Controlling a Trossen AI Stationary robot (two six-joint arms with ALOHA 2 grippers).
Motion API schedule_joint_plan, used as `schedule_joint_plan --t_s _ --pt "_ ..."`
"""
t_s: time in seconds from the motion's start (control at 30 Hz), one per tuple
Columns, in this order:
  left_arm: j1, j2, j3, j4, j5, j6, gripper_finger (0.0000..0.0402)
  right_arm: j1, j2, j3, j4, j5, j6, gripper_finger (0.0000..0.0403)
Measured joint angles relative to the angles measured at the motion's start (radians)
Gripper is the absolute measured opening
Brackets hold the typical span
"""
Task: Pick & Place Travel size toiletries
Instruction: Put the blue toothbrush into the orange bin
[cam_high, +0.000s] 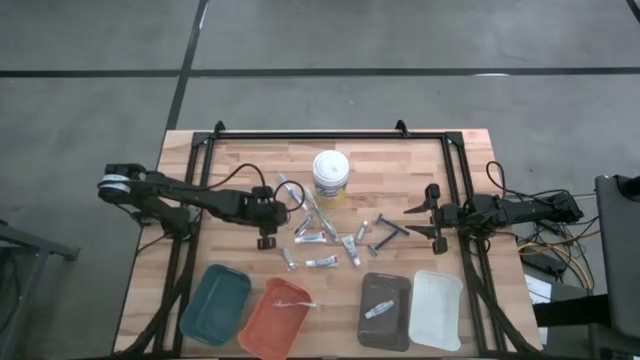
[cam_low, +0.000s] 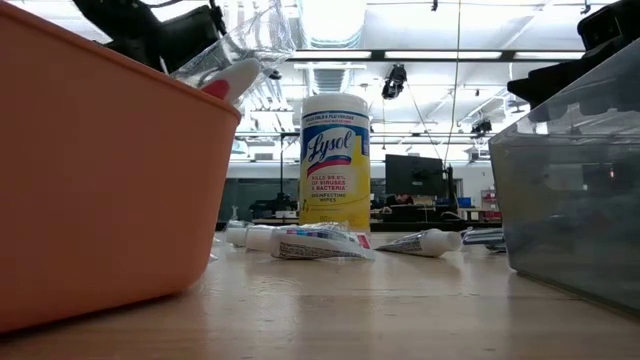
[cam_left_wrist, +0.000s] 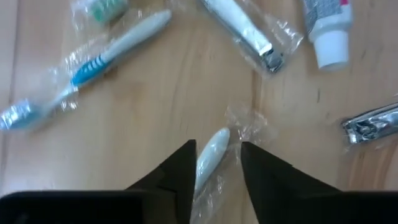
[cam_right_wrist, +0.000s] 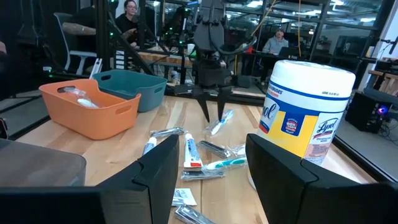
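Four trays (cam_high: 215, 305), one wipes tub (cam_high: 331, 176), two arms (cam_high: 200, 200)

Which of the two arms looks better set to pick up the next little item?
Left. The left gripper is open astride a wrapped white-handled toothbrush; the right gripper waits, open, beside the pile.

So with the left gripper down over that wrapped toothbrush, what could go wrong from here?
The left gripper straddles only the white handle end of the wrapped toothbrush, so it might pivot or slip when lifted. The loose wrapper could be pinched instead of the handle. Nail clippers and a small tube lie nearby and may get nudged.
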Motion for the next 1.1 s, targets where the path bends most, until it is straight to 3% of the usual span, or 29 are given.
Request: schedule_joint_plan --t_s 0.2,0.83,1.1 --pt "0.023 0.006 -0.032 -0.004 -0.001 -0.074 0.0168 0.0 0.0 0.0 0.0 0.0 0.002 0.0183" --pt "0.043 0.016 -0.11 0.025 0.001 -0.054 0.017 0.0 0.0 0.0 0.0 0.0 0.0 0.0183" --pt "0.043 0.018 -0.112 0.053 0.01 -0.065 0.0122 0.0 0.0 0.0 0.0 0.0 0.001 0.0183"
